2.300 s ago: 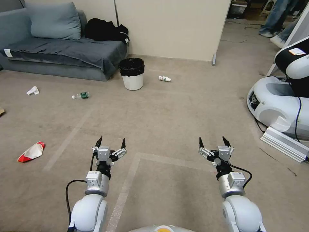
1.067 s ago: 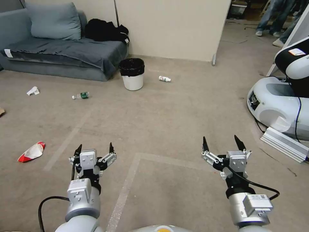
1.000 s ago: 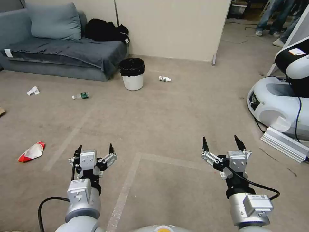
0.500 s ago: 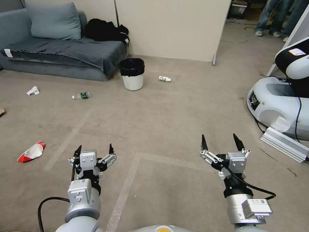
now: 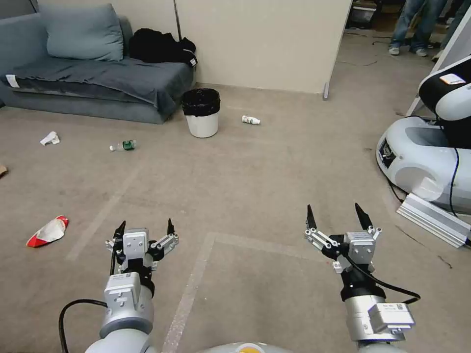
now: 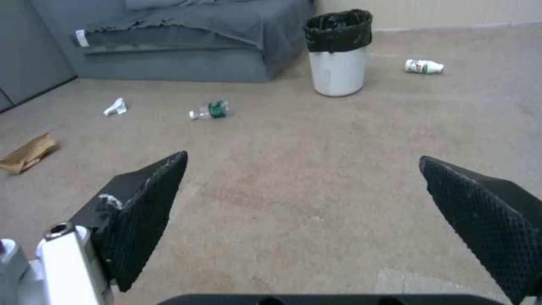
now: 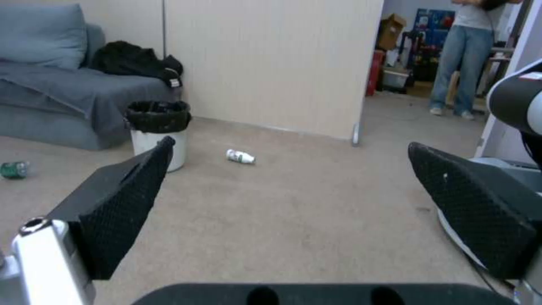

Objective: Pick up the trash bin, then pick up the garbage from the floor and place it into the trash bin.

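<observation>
Far ahead by sofa (image 5: 93, 88): trash bin (image 5: 201, 113), well apart from left tool (image 5: 144, 227) & right tool (image 5: 336, 216), both spread, empty.

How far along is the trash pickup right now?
Nothing is done yet. The trash bin stands by the sofa, ungrasped. Left tool and right tool are open and empty. Two bottles, crumpled paper and a wrapper remain on the floor.

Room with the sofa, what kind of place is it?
Probably a robot test space set up like a living room: a grey sofa, a trash bin on carpet, a partition wall, and another white robot parked nearby.
</observation>
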